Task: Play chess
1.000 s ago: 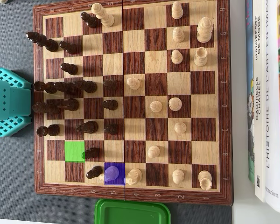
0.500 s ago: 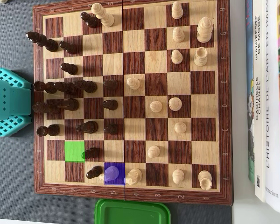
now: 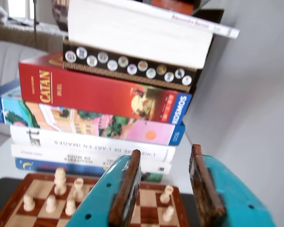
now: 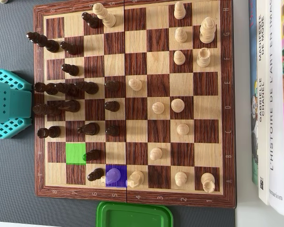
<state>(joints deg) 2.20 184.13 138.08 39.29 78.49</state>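
Observation:
A wooden chessboard (image 4: pixel 132 195) fills the overhead view, with dark pieces (image 4: pixel 66 89) on its left half and light pieces (image 4: pixel 180 105) on its right. One square near the bottom left is tinted green (image 4: pixel 75 152) and is empty. Another is tinted purple (image 4: pixel 116 176) and has a light piece on it. A teal plastic piece with holes is at the board's left edge, beside the dark side. In the wrist view the gripper (image 3: pixel 165 151) is open with nothing between its brown pads (image 3: pixel 128 189). Light pieces (image 3: pixel 61 191) stand on the board (image 3: pixel 146 198) below it.
A stack of books and game boxes (image 3: pixel 104 94) stands past the board's far edge, at the right in the overhead view (image 4: pixel 270 104). A green plastic lid (image 4: pixel 135 215) lies at the board's bottom edge. A grey mat (image 4: pixel 12 42) lies under the board.

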